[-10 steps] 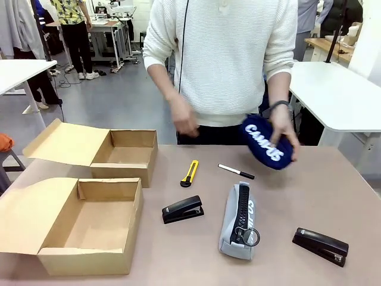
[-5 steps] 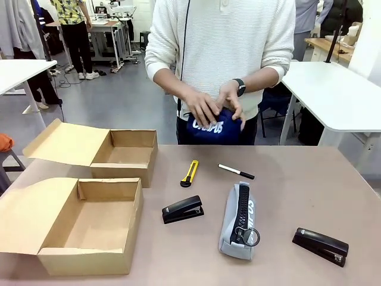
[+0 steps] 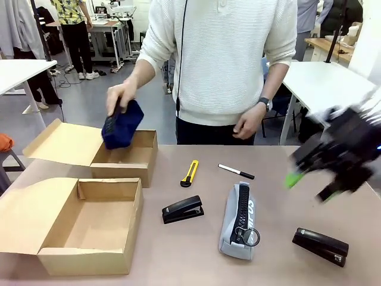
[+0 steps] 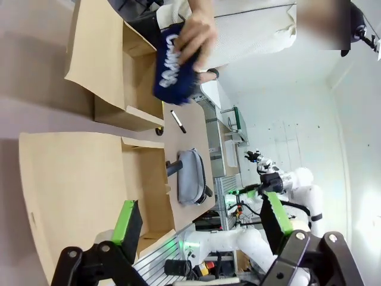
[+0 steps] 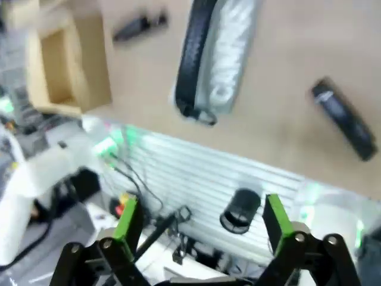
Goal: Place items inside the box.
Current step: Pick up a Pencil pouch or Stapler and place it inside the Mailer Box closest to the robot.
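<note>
A grey zip pouch (image 3: pixel 241 220) (image 5: pixel 217 56) lies mid-table, its ring pull toward me. Around it lie a black stapler (image 3: pixel 183 209), a second stapler (image 3: pixel 319 245) (image 5: pixel 345 119), a yellow utility knife (image 3: pixel 190 173) and a black-and-white pen (image 3: pixel 236 171). The person's hand holds a dark blue pouch (image 3: pixel 122 125) (image 4: pixel 172 65) over the far open cardboard box (image 3: pixel 134 164). A nearer open box (image 3: pixel 89 262) stands at front left. My right gripper (image 3: pixel 311 183) (image 5: pixel 202 217) hangs blurred above the table's right side, open and holding nothing. My left gripper (image 4: pixel 201 217) is open too, off to the boxes' side.
Both boxes have their lids (image 3: pixel 71 143) folded back to the left. The person stands at the far edge, the other hand (image 3: pixel 247 126) held at waist height. White tables (image 3: pixel 339 89) stand behind to either side.
The person has carried the blue pouch from waist height leftward to above the far box. My right arm has swung into the front view from the right.
</note>
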Controlling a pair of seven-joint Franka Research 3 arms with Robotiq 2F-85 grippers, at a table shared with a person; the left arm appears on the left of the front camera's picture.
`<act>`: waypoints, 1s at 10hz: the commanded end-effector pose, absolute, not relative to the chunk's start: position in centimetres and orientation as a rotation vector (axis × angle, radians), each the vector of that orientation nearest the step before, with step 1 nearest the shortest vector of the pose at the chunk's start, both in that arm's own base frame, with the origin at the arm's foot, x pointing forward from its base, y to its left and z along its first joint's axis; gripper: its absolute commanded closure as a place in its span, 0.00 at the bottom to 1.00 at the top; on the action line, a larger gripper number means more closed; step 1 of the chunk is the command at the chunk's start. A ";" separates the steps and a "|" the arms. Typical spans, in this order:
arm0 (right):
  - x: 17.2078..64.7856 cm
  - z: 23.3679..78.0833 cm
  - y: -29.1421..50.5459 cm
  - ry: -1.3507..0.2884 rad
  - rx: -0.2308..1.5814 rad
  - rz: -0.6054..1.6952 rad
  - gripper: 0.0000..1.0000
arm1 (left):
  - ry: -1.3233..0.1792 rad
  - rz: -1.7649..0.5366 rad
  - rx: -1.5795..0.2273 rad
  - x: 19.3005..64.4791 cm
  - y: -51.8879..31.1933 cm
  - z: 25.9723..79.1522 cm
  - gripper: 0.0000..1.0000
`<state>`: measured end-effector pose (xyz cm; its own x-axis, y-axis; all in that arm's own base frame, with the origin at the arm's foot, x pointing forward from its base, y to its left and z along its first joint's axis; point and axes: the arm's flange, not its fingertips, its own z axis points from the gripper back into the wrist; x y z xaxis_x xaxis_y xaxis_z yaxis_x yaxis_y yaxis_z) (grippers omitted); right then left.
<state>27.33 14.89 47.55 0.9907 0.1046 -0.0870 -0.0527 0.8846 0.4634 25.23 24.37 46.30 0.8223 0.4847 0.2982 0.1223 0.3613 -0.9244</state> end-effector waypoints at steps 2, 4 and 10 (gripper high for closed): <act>27.3 47.5 14.9 0.111 0.478 0.082 0.00 | -0.618 0.236 -1.208 25.2 24.4 46.6 0.00; 27.3 47.5 14.9 0.111 0.478 0.082 0.00 | -0.618 0.236 -1.208 25.2 24.4 46.6 0.00; 31.6 42.0 28.4 0.199 0.135 -0.167 0.00 | -0.618 0.236 -1.208 25.2 24.4 46.6 0.00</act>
